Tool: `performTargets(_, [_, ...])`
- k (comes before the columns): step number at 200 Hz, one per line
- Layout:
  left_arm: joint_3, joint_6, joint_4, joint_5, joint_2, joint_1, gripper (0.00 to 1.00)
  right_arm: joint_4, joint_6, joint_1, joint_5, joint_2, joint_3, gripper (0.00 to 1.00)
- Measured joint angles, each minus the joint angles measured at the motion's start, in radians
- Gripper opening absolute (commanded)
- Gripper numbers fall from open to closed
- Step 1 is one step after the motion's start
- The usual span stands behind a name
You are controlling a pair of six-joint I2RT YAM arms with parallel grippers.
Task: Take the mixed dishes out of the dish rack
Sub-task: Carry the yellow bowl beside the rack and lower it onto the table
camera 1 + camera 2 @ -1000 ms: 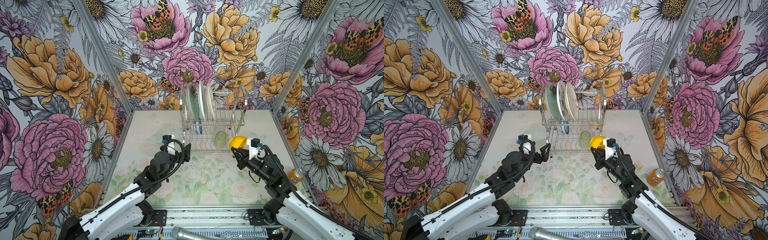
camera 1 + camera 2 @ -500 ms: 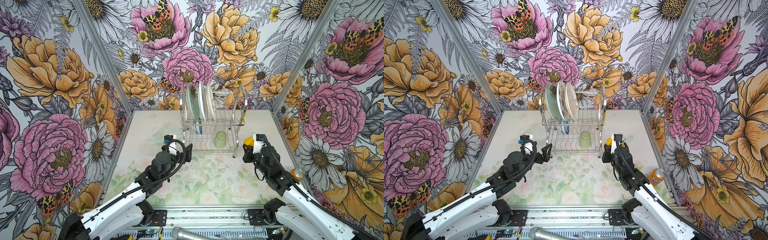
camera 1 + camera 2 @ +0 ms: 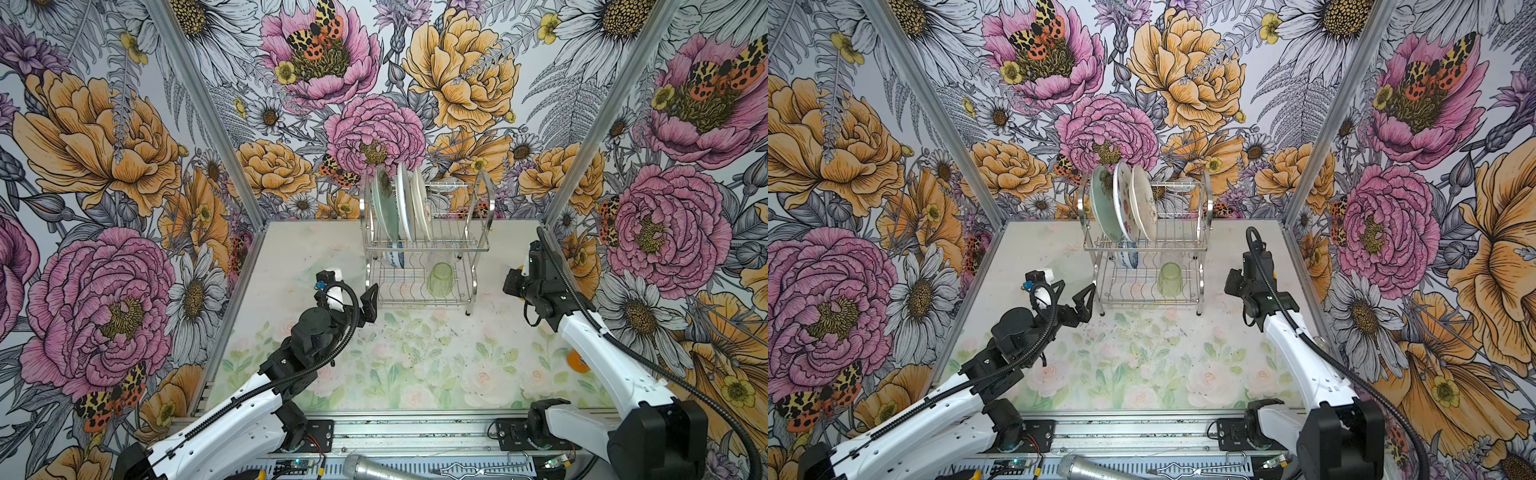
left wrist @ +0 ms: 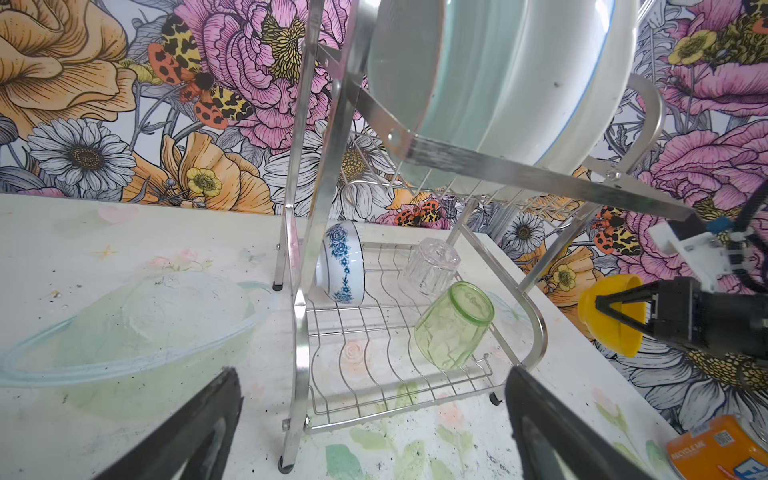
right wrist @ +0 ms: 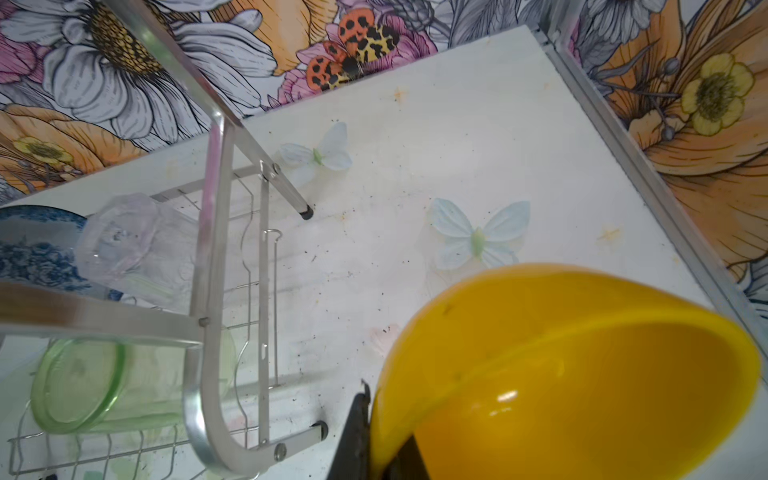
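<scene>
Right gripper (image 4: 611,309) is clamped tight on the rim of the yellow bowl (image 5: 561,374), bowl tilted, just off the right side of the dish rack (image 3: 428,249) and clear of it. Left gripper (image 3: 1074,296) hangs wide open, empty, near the rack's left frame. Up top, three plates (image 3: 401,203) stand on edge. On the lower shelf, the blue-and-white bowl (image 4: 340,266), clear tumbler (image 4: 430,266) and green tumbler (image 4: 453,324) lie on the wires.

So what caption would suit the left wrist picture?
Open left gripper faces the dish rack; right gripper holds the yellow bowl beside it.
</scene>
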Motion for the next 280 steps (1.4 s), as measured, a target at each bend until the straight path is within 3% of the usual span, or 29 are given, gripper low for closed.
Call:
performTargets(75, [0.000, 0.000, -0.007, -0.021, 0.022, 0.000, 0.99, -0.162, -0.081, -0.025, -0.029, 0.211, 0.092, 0.00])
performTargets(163, [0.000, 0.001, -0.007, -0.031, 0.044, 0.000, 0.99, -0.197, -0.137, -0.036, -0.031, 0.403, 0.173, 0.00])
performTargets(187, [0.000, 0.001, -0.007, -0.037, 0.043, 0.000, 0.99, -0.196, -0.142, -0.042, -0.052, 0.428, 0.193, 0.12])
performTargets(230, [0.000, 0.001, -0.008, -0.051, 0.042, 0.000, 0.99, -0.195, -0.158, -0.045, -0.073, 0.457, 0.211, 0.19])
performTargets(256, [0.000, 0.008, -0.011, -0.058, 0.040, 0.000, 0.99, -0.195, -0.166, -0.051, -0.082, 0.463, 0.219, 0.37])
performTargets(280, [-0.002, 0.008, -0.011, -0.062, 0.029, 0.000, 0.99, -0.195, -0.164, -0.051, -0.092, 0.463, 0.222, 0.46])
